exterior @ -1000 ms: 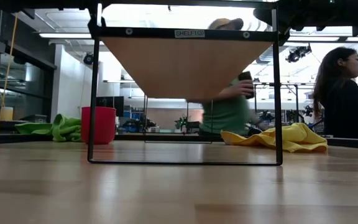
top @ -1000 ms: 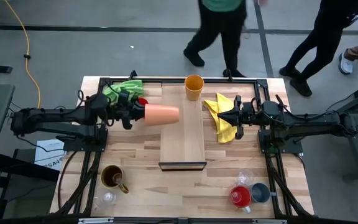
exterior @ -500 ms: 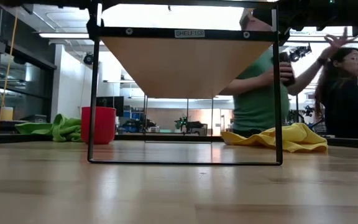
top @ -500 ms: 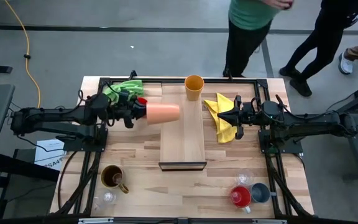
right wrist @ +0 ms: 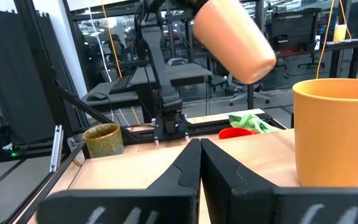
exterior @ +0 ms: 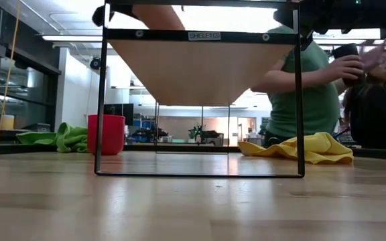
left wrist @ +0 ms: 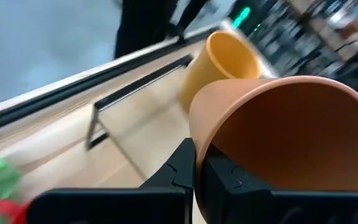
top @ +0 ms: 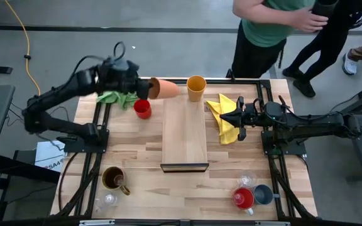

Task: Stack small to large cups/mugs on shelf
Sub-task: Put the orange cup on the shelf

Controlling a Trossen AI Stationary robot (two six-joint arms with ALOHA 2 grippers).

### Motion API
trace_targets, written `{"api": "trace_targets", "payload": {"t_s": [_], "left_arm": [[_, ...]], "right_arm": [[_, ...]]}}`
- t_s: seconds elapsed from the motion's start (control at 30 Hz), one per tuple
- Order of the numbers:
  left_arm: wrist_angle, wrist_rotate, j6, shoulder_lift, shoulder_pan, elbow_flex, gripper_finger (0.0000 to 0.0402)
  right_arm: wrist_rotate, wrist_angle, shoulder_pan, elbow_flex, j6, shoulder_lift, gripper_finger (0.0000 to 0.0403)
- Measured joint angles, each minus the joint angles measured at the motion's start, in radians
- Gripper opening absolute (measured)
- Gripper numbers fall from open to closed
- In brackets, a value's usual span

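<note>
Left gripper [left wrist: 194,168]: I see it pinching the peach tumbler [top: 163,88], raised beside the orange tumbler [top: 196,87].
Right gripper [right wrist: 199,163]: pressed together, right of the shelf [top: 184,135].
Low view only: shelf's underside.

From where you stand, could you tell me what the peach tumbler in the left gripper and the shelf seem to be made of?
The peach tumbler, pinched at its rim by the left gripper, looks like matte plastic: uniform colour, thin wall, soft sheen, though glazed ceramic can't be excluded. The shelf looks like a pale wood board, unvarnished or satin, with faint grain, carried on a thin dark metal frame.
</note>
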State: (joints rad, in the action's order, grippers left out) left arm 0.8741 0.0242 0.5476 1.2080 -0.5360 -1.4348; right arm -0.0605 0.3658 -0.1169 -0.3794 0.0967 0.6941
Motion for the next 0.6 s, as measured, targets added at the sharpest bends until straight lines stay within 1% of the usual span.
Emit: {"api": "trace_targets", "payload": {"t_s": [0.17, 0.3, 0.47, 0.6], "left_arm": [[0.235, -0.024, -0.082, 0.200, -0.043, -0.243, 0.0000], [0.370, -0.021, -0.115, 0.337, -0.055, -0.391, 0.0000], [0.434, -0.007, -0.125, 0.466, -0.055, -0.509, 0.0000], [0.472, -0.005, -0.125, 0.533, -0.055, -0.557, 0.0000]], "right_arm": [[0.000, -0.023, 0.000, 0.000, 0.000, 0.000, 0.0000], [0.000, -0.033, 0.000, 0.000, 0.000, 0.000, 0.0000], [0.000, -0.033, 0.000, 0.000, 0.002, 0.000, 0.0000], [0.000, -0.033, 0.000, 0.000, 0.018, 0.000, 0.0000]]}}
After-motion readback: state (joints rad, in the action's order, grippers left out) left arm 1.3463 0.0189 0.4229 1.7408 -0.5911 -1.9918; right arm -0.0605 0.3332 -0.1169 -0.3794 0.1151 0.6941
